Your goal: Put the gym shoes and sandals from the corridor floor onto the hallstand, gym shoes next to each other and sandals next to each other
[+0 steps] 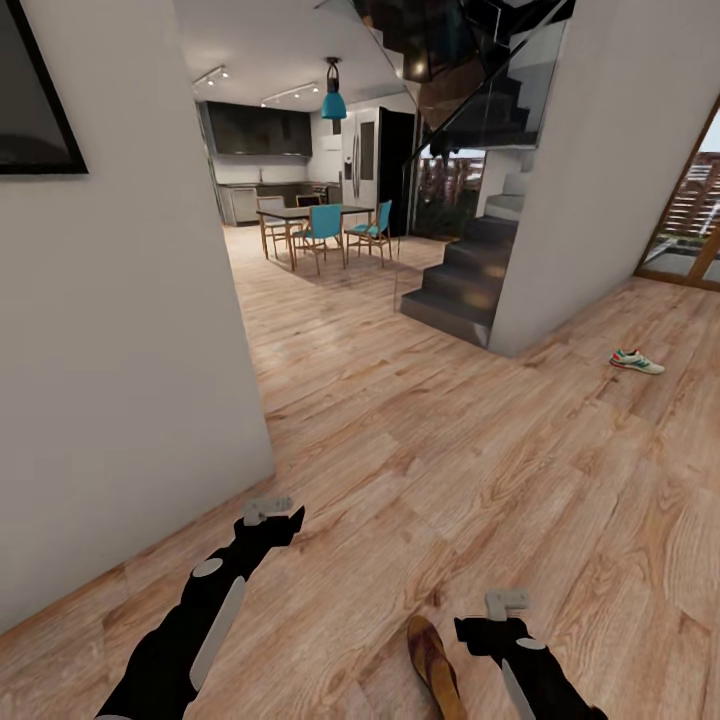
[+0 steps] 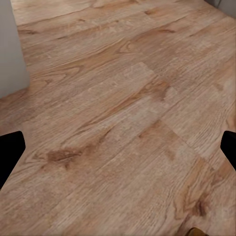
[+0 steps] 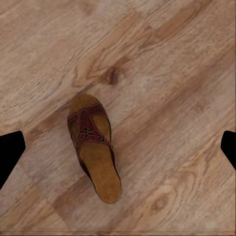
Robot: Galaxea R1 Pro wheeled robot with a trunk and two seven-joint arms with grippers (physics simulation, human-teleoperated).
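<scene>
On the corridor floor (image 1: pixel 420 440), just beside the right gripper (image 1: pixel 497 618), one sandal (image 3: pixel 94 147) is seen lying flat, untouched; a gym shoe (image 1: pixel 636 361) lies well apart near the stair wall; both grippers' fingers are spread, the left gripper (image 1: pixel 272 512) idle; the right should be centred over the strap, lowered squarely, then closed.

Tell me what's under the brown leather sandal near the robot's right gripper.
The brown leather open sandal lies flat, sole down, on the light wood-grain plank floor, with bare planks all around it. The patch directly beneath its sole is covered, so that can't be seen. The right gripper hangs beside it.
</scene>
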